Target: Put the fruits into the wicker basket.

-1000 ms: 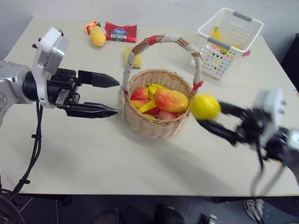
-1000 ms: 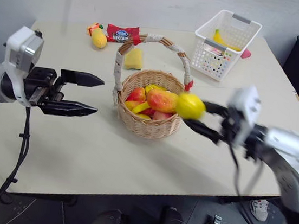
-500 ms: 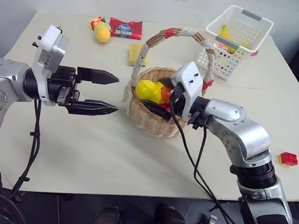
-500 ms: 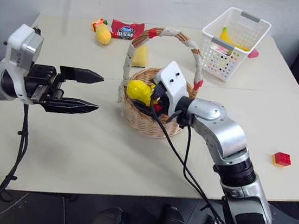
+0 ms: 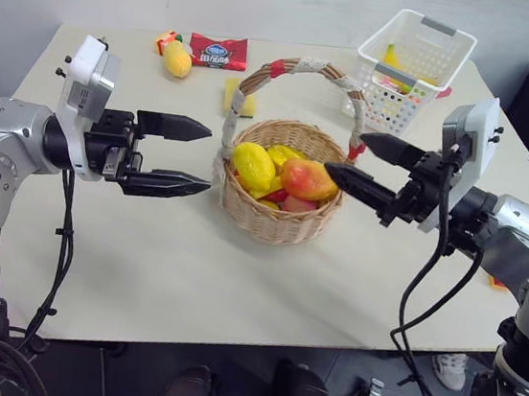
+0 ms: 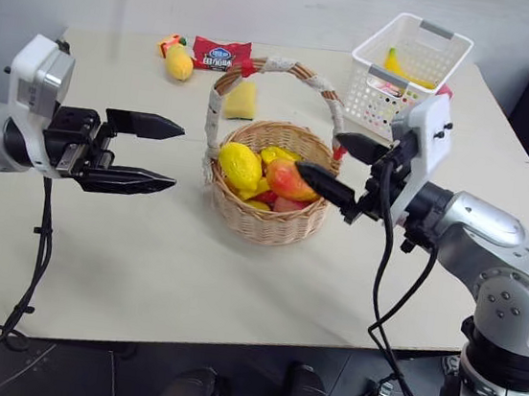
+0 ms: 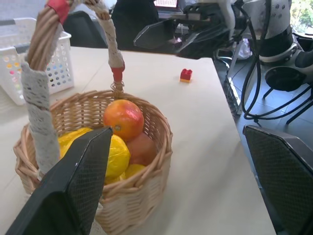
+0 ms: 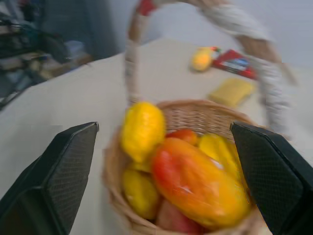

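Right gripper (image 5: pixel 363 163) gapes beside woven wicker basket (image 5: pixel 276 219)

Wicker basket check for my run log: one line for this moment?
lemon: in wicker basket | mango: in basket | right gripper: open, empty | left gripper: open, empty

Both head eyes look down across the table (image 5: pixel 235 281); each wrist camera sits close to the wicker basket (image 7: pixel 142 181) (shared by all).
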You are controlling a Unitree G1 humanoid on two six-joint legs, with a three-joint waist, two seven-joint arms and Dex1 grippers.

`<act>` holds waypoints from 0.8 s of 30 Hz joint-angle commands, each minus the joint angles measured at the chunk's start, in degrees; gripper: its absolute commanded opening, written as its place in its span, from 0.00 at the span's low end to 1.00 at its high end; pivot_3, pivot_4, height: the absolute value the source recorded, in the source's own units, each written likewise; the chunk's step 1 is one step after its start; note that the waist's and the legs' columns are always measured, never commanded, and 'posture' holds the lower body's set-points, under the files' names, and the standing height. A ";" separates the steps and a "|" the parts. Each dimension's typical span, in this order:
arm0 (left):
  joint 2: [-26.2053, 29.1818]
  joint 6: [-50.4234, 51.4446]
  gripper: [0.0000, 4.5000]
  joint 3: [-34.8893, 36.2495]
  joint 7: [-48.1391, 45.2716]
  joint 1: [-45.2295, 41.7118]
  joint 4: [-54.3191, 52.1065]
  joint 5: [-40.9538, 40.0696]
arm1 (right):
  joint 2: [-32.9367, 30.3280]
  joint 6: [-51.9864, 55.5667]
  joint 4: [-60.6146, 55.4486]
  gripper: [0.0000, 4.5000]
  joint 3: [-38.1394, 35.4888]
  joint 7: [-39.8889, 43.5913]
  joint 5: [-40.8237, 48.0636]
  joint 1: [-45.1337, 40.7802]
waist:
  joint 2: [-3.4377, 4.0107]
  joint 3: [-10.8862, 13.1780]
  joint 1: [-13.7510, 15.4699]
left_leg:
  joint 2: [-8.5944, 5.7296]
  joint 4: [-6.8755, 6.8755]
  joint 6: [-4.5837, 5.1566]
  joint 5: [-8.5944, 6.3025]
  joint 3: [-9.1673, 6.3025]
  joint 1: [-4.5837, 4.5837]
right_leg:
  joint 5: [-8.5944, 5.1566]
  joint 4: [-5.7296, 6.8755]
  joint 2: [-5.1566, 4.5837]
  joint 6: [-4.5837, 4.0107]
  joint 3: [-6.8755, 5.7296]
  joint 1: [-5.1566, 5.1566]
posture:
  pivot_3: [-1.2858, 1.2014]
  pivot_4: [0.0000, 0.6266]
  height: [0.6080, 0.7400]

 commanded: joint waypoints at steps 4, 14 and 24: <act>-2.09 -1.85 1.00 -0.76 0.47 -3.62 0.84 1.03 | 4.34 -10.26 11.51 1.00 6.94 -3.87 -13.82 -2.87 | 0.00 0.00 -0.32 | -0.05 -0.05 -0.02 0.00 0.06 -0.01 | 0.00 -0.03 0.07 0.00 0.03 -0.04 | 0.52 0.24 1.00; -2.01 -1.24 1.00 0.60 1.96 -3.11 -0.56 0.56 | 9.85 -17.87 21.49 0.48 9.08 -0.28 -19.39 -6.47 | 0.00 0.00 -0.77 | 0.06 -0.07 -0.03 0.00 -0.01 -0.07 | 0.00 -0.10 0.07 0.00 -0.01 -0.05 | 0.52 0.24 1.00; -2.78 -1.42 1.00 0.26 2.34 -3.70 -0.26 0.33 | 6.81 -17.77 15.34 0.05 2.10 1.06 -17.20 -3.43 | 0.01 0.01 -1.03 | 0.06 -0.07 -0.03 0.00 -0.07 -0.11 | 0.00 -0.11 0.04 0.00 -0.06 -0.05 | 0.52 0.24 1.00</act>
